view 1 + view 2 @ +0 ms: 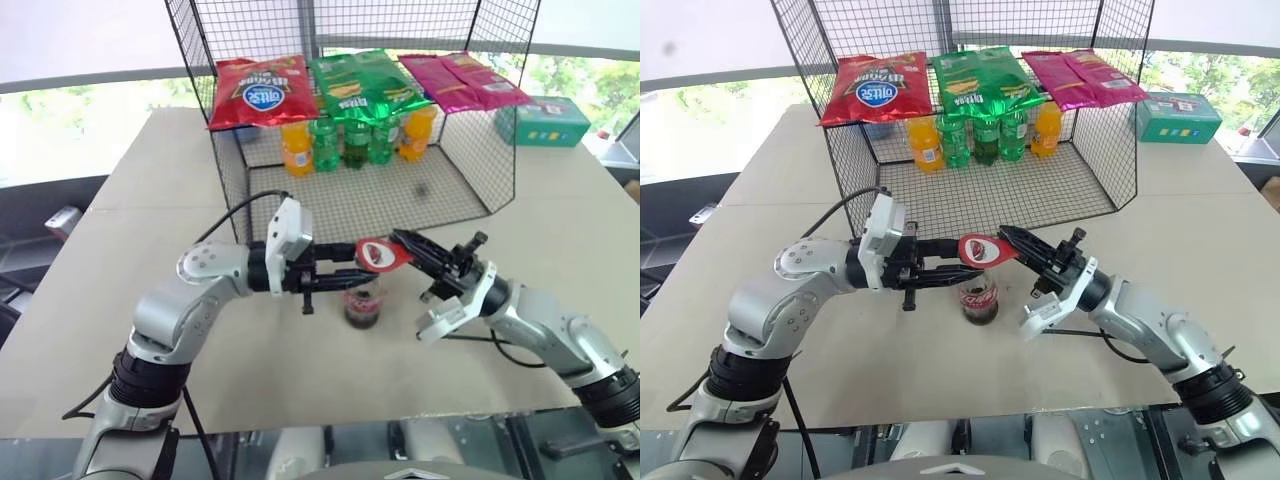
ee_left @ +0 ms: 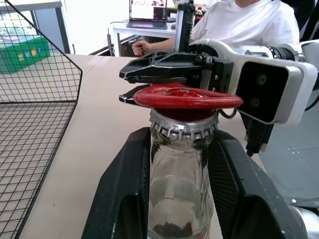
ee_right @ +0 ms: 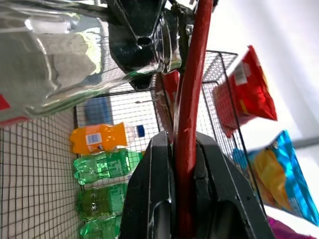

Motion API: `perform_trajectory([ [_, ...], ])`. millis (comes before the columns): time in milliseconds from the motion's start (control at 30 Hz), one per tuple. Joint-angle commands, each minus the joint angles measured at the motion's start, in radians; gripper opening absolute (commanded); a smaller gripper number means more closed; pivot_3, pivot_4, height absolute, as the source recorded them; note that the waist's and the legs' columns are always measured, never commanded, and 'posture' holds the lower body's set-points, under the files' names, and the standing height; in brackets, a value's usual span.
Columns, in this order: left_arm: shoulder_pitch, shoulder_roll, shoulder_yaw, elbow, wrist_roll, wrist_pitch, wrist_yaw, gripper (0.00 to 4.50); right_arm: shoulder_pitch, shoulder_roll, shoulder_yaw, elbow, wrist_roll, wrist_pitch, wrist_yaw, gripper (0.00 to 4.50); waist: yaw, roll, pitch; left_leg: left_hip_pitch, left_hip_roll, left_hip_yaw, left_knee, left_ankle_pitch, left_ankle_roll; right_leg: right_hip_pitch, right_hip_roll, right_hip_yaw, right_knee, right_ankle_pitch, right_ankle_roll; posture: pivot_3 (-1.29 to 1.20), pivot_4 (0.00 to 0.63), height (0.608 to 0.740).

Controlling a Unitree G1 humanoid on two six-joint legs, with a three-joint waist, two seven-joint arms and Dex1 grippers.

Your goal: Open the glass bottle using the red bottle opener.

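Prying is the step in hand: the left gripper clamps the neck of the glass bottle standing on the desk, the right gripper pinches the red bottle opener over the cap, and I judge the next move needs an upward lever, with open room above and the wire cage behind.

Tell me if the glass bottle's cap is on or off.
On. The crimped cap sits on the glass bottle, with the red bottle opener laid over it, held by the right gripper.
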Motion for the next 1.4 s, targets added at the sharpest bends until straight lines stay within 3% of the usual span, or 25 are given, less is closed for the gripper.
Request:
perform_trajectory([
  [33,-0.008,-0.014,-0.034,-0.001,-0.002,-0.016,-0.021,1.10,-0.035,-0.042,0.017,0.004,-0.018,-0.003,0.146,0.00,0.002,0.000,0.000,-0.001,0.000,0.000,0.000,0.000,0.000,0.000,0.000,0.000,-0.001,0.000,0.000,0.00,0.150,0.740],
  [333,-0.013,-0.018,-0.046,0.003,0.006,-0.034,-0.027,1.10,-0.085,-0.021,-0.007,-0.027,0.025,0.001,0.219,0.00,0.007,-0.002,0.002,-0.002,0.000,0.000,0.000,0.000,0.000,0.000,-0.001,-0.001,-0.003,0.000,0.000,0.00,0.150,0.740],
  [600,-0.017,-0.014,-0.046,0.007,0.006,-0.038,-0.034,1.10,-0.090,-0.068,-0.069,-0.042,0.085,-0.015,0.274,0.00,0.000,-0.001,0.003,-0.002,0.001,0.000,-0.003,0.000,0.000,-0.001,0.000,-0.002,-0.004,0.001,-0.002,0.00,0.150,0.740],
  [867,-0.011,-0.019,-0.046,-0.001,0.004,-0.046,-0.027,1.10,-0.184,0.040,-0.130,-0.148,0.243,0.157,0.370,0.00,0.002,-0.002,0.014,-0.003,0.001,-0.001,-0.003,0.000,0.000,-0.002,0.000,-0.002,-0.004,0.002,-0.003,0.00,0.150,0.740],
  [1033,-0.007,-0.016,-0.046,-0.007,0.001,-0.052,-0.026,1.10,-0.049,0.048,-0.233,-0.245,0.344,0.284,0.413,0.00,0.012,-0.002,0.014,-0.009,0.001,-0.003,-0.004,0.000,0.000,-0.003,-0.001,-0.005,-0.010,0.002,-0.003,0.00,0.150,0.740],
  [1167,-0.003,-0.018,-0.046,-0.011,-0.003,-0.057,-0.022,1.10,0.157,0.092,-0.339,-0.324,0.467,0.496,0.446,0.00,0.018,-0.001,0.014,-0.017,0.001,-0.004,-0.004,0.002,-0.003,-0.007,-0.001,-0.007,-0.014,0.002,-0.003,0.00,0.150,0.740],
  [1400,0.001,-0.022,-0.045,-0.010,0.000,-0.072,-0.018,1.10,0.381,0.184,-0.352,-0.369,0.623,0.825,0.502,0.00,0.020,0.001,0.015,-0.019,0.000,-0.004,-0.004,-0.001,0.001,-0.010,0.000,-0.007,-0.014,0.002,-0.002,0.00,0.150,0.740],
])
